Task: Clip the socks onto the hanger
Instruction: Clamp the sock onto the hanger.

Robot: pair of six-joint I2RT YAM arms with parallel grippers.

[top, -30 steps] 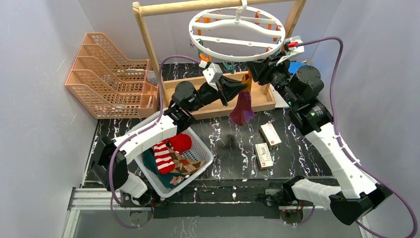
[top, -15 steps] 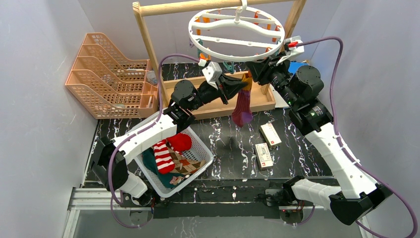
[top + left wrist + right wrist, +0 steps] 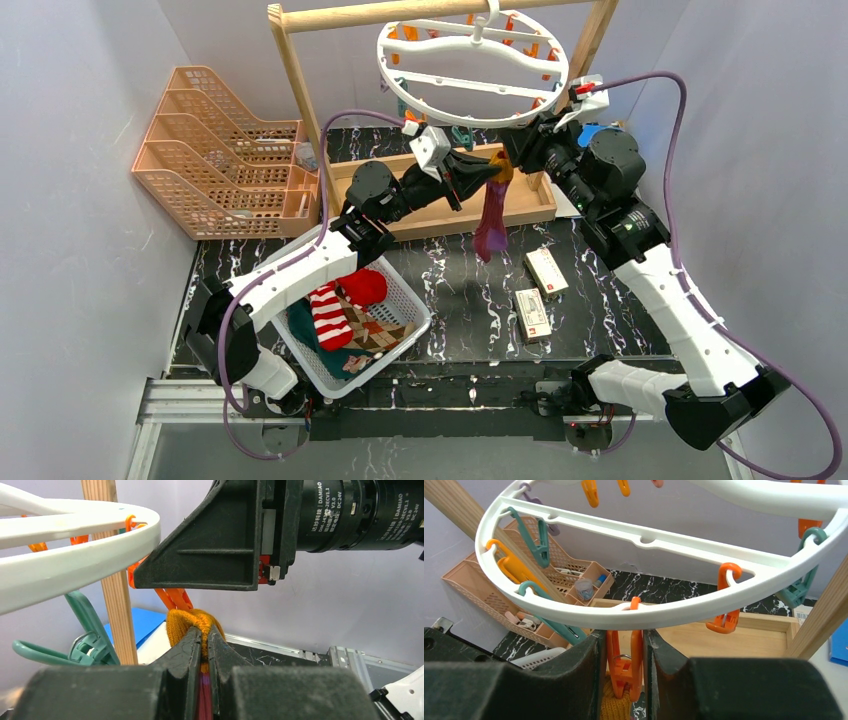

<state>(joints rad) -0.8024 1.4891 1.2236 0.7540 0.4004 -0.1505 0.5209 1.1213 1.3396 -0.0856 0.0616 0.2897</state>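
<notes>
Where the left pincer [image 3: 205, 639] clamps it, the sock [image 3: 491, 220] hangs down.

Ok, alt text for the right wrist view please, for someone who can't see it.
The right gripper pinches an orange clip hanging from the white ring hanger, with the orange cuff of a sock just below the clip. More orange and teal clips dangle around the ring, above a peach organizer and a wooden tray.

The sock cuff [image 3: 613, 707] is mostly hidden behind the orange clip [image 3: 624, 666], perhaps inside it.
</notes>
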